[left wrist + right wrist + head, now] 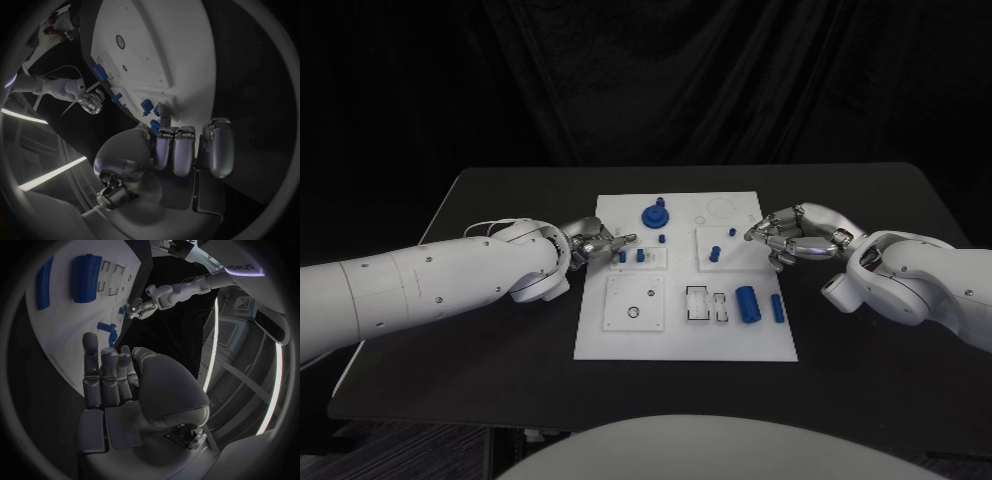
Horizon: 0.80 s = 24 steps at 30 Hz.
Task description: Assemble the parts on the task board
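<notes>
The white task board point(687, 330) lies in the middle of the black table. On it a blue round part with a peg point(655, 215) stands at the back. Two small blue pegs point(629, 257) stand by the left edge, and a blue cylinder point(747, 303) with a slimmer blue bar point(777, 309) lies at the right front. My left hand point(596, 245) hovers at the board's left edge, fingertips close to the small pegs point(147, 105), holding nothing. My right hand point(798, 235) hangs over the right edge with loosely spread fingers, empty, near a small blue part point(714, 252).
A square plate with a hole point(635, 302) and rectangular slots point(704, 303) sit in the board's front half. Bare black table point(502, 340) surrounds the board. My two white forearms flank the board on either side.
</notes>
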Each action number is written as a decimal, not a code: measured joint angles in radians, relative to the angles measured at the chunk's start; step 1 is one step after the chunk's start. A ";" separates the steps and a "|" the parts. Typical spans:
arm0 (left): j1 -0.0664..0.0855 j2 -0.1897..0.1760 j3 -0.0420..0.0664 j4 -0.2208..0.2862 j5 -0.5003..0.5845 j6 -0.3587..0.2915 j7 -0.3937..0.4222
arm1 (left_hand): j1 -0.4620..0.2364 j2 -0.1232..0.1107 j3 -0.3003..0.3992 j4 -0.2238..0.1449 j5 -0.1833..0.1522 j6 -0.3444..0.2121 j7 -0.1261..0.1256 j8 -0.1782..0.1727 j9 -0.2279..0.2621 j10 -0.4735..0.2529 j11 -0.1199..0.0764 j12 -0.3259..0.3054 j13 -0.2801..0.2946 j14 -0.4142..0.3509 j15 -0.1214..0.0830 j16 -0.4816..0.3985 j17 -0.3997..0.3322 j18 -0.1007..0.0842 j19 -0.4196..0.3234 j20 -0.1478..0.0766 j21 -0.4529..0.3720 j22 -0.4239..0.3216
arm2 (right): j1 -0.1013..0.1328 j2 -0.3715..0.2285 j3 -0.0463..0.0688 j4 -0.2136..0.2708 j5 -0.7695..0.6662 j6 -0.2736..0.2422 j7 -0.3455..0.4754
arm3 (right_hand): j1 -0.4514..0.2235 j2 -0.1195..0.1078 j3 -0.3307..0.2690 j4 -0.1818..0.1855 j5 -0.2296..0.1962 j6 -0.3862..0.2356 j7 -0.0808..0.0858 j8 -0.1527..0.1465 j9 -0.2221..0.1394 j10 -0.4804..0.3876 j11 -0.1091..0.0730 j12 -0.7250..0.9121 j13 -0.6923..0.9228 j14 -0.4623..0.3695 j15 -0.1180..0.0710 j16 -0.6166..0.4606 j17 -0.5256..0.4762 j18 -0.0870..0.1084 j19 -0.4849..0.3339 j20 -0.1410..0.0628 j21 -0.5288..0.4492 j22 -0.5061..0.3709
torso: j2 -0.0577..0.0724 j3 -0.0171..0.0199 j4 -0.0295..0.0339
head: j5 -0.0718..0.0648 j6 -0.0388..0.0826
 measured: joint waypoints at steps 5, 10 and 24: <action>-0.004 -0.011 -0.003 0.007 -0.058 -0.037 0.003 | 0.027 -0.002 -0.021 0.001 0.023 -0.015 -0.006 0.049 0.000 0.000 0.000 0.000 0.000 -0.003 -0.003 0.000 0.000 0.000 -0.004 -0.004 0.009 0.000 | 0.000 -0.002 0.000 0.001 0.000 0.001 0.000 | 0.000 0.000 0.000 0.000 0.000 0.000 0.000 0.000 0.000 0.000 0.000 0.000 0.000 0.000 0.000 0.000 0.000 0.000 0.000 0.000 0.000 0.000 | 0.000 0.0000 -0.0002 | 0.001 0.000; -0.004 -0.031 -0.003 0.020 -0.145 -0.123 0.028 | 0.102 -0.038 -0.051 -0.002 0.053 -0.040 -0.005 0.069 0.000 0.004 -0.003 0.000 0.000 -0.003 -0.003 0.000 0.000 0.000 -0.004 -0.004 0.010 0.000 | 0.000 -0.006 0.000 0.002 0.000 0.001 0.000 | 0.000 0.000 0.000 0.000 0.000 0.000 0.000 0.004 0.000 0.000 0.000 0.000 0.000 0.000 0.000 0.000 -0.001 0.000 0.000 0.000 0.000 0.000 | 0.000 0.0002 -0.0003 | 0.000 0.000; 0.051 -0.056 0.003 0.039 -0.272 -0.294 0.221 | 0.400 -0.075 -0.062 -0.027 0.099 -0.267 0.071 -0.102 0.000 -0.100 0.072 -0.071 0.009 -0.024 0.073 -0.067 0.000 0.047 -0.215 0.056 -0.292 0.000 | 0.000 -0.010 0.000 0.004 0.000 0.000 0.001 | 0.000 0.000 0.000 0.006 0.000 0.000 0.000 0.004 -0.001 0.000 0.000 0.000 -0.002 -0.004 0.004 0.000 -0.003 0.000 0.000 0.000 -0.005 0.000 | 0.000 -0.0015 0.0004 | -0.005 0.000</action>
